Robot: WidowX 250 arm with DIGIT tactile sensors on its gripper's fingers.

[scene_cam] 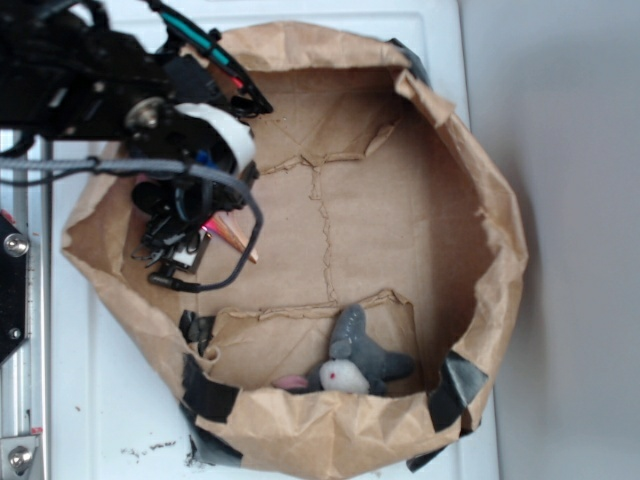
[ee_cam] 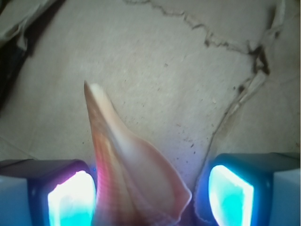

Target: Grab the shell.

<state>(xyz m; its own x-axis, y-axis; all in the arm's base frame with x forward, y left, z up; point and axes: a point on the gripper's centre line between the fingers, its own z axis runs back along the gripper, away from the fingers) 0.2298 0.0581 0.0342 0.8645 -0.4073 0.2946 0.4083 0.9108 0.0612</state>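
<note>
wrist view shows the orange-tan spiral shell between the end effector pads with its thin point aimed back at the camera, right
Not quite. In the wrist view the orange-tan spiral shell does sit between the lit end effector pads, but its thin point aims away from the camera, out over the brown paper floor.

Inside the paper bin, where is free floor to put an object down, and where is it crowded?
The brown floor is bare in the middle and right, between the torn seam and the right paper wall. It is crowded at left, where the gripper sits over the shell, and at the bottom edge by the plush animal.
</note>
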